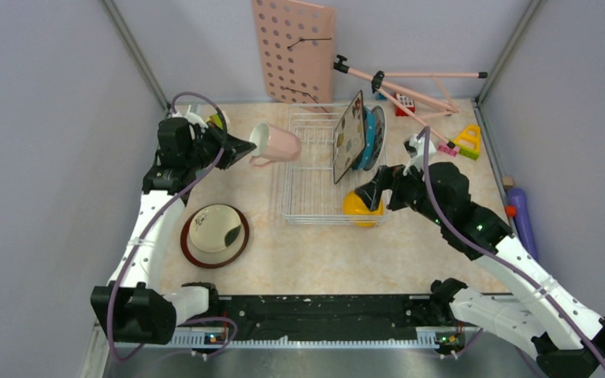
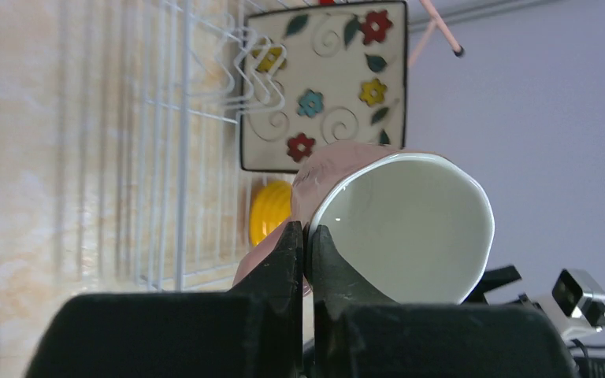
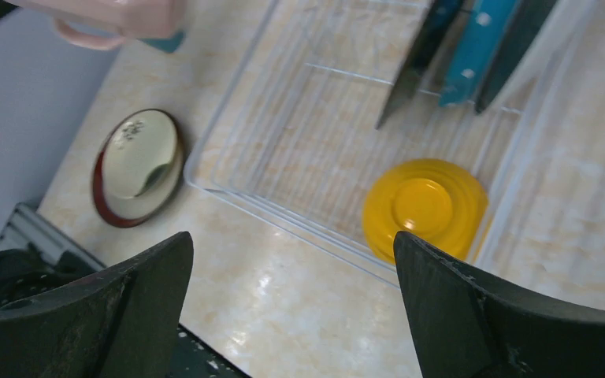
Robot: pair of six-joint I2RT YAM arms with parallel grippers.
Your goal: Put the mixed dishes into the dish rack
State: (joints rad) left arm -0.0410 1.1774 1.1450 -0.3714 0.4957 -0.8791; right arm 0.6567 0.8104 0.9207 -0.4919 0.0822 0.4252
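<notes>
Counter [image 1: 323, 260], dish rack [image 1: 311, 173] at centre: square flowered plate [image 1: 349, 135] & teal dotted plate [image 1: 372, 135] stand on edge at rack's far right. Brown-rimmed cream plate [image 1: 214, 235] lies left of rack, near side. Yellow bowl [image 1: 362, 209] at rack's near-right corner, R pincer [image 3: 291, 240] gaping empty above it. L pincer [image 2: 306, 236], clamped on pink mug [image 1: 276, 143] rim, holds it aloft just left of rack.

The right gripper [image 3: 291, 240] has its two black fingers [image 3: 126, 307] spread wide above the table [image 3: 299, 315]; beyond them the yellow bowl [image 3: 424, 206] lies in a corner of the dish rack [image 3: 315, 134]; the teal dotted plate [image 3: 473, 55] stands on edge; the brown-rimmed cream plate [image 3: 138, 165] lies outside the rack; the pink mug [image 3: 118, 16] shows partly at the top.
</notes>
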